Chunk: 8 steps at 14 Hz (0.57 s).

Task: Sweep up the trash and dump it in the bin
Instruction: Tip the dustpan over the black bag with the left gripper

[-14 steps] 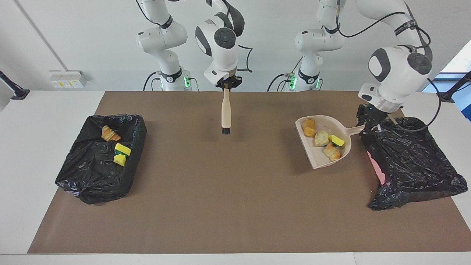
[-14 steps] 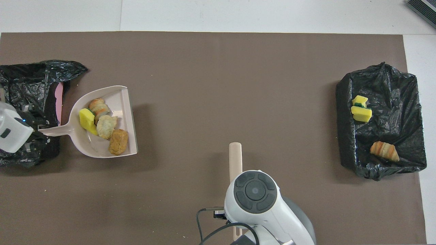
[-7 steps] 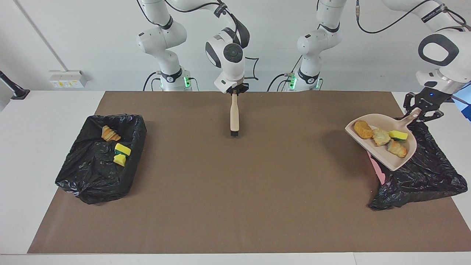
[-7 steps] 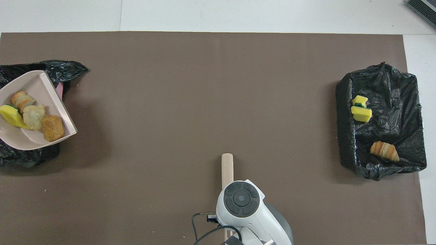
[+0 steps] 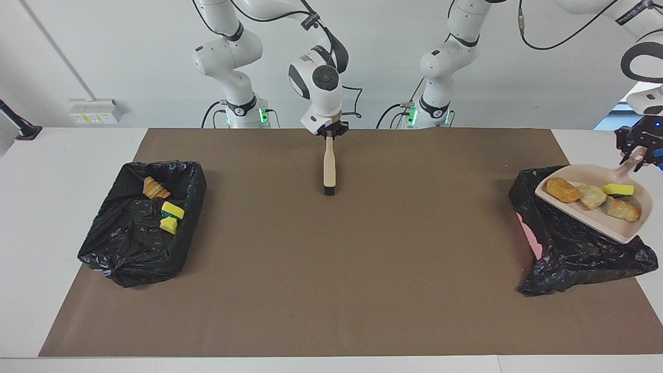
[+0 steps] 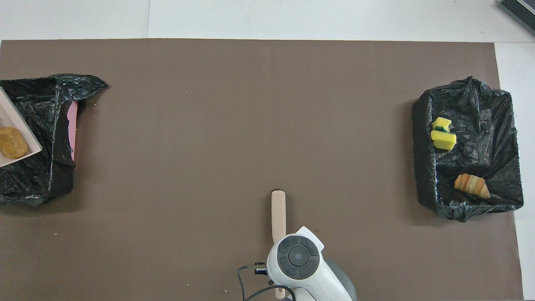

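Four scraps (image 5: 595,198) in dustpan (image 5: 601,220), over bin (image 5: 570,248)

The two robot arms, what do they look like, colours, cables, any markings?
Both arms are glossy white with rounded joints, dark grey round caps and black bands. Loose black cables run along them, and green lights glow at the bases. The right gripper and left gripper are black, the left one with a small blue light.

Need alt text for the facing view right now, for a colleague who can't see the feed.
The left gripper holds a beige dustpan carrying four scraps above the black-lined bin at the left arm's end. The right gripper holds a brush over the brown mat; another bin holds three scraps.
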Each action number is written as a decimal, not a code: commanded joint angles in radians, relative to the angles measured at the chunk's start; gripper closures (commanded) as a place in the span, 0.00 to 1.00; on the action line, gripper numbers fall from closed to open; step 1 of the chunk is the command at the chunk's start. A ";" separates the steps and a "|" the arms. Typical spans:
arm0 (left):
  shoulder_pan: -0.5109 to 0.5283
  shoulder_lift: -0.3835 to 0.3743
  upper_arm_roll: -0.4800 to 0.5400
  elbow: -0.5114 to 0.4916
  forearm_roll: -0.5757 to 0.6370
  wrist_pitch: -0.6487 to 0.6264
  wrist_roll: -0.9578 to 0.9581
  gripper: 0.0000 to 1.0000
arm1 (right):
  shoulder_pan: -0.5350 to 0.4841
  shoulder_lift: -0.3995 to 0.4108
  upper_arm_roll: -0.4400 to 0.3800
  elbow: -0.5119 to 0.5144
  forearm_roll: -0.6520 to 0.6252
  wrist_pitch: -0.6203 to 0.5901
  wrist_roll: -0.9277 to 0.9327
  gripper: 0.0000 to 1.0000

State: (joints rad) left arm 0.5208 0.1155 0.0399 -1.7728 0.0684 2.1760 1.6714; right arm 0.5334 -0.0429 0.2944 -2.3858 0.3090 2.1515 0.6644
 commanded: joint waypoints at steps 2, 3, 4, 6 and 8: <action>0.010 0.070 -0.005 0.105 0.228 0.039 0.082 1.00 | -0.027 -0.018 -0.009 0.013 0.004 0.030 -0.048 0.00; 0.008 0.072 -0.005 0.105 0.320 0.057 0.082 1.00 | -0.039 -0.024 -0.012 0.022 0.001 0.022 -0.049 0.00; 0.001 0.072 -0.005 0.101 0.402 0.074 0.082 1.00 | -0.070 -0.037 -0.015 0.034 -0.025 0.016 -0.049 0.00; 0.001 0.072 -0.005 0.098 0.506 0.076 0.083 1.00 | -0.148 -0.084 -0.015 0.054 -0.085 0.014 -0.045 0.00; 0.004 0.070 -0.005 0.099 0.579 0.076 0.085 1.00 | -0.237 -0.095 -0.014 0.098 -0.152 0.016 -0.052 0.00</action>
State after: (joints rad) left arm 0.5199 0.1746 0.0354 -1.6962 0.5766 2.2383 1.7344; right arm 0.3778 -0.1055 0.2738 -2.3157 0.2069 2.1765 0.6497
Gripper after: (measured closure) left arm 0.678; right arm 0.000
